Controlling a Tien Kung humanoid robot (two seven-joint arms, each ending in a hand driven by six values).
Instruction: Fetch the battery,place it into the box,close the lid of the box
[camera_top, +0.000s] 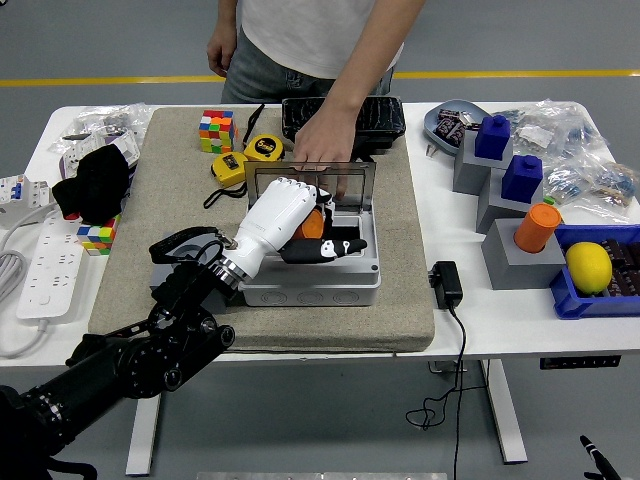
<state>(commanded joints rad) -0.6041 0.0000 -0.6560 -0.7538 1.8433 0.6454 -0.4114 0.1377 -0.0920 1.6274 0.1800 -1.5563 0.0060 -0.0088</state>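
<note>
A grey box stands open on the beige mat, its clear lid upright at the back. A person's hand at the far side rests on the lid's top edge and keeps it up. My left hand, white with black fingers, reaches into the box from the lower left. Its fingers curl round an orange battery, which shows only partly beneath the palm, just above the box's inside. Only the tip of my right gripper shows, at the bottom right corner of the view.
Behind the box lie two yellow tape measures, a Rubik's cube and a black tray. A power adapter sits to the box's right. Grey blocks with blue and orange pieces and a blue bin holding a lemon fill the right side.
</note>
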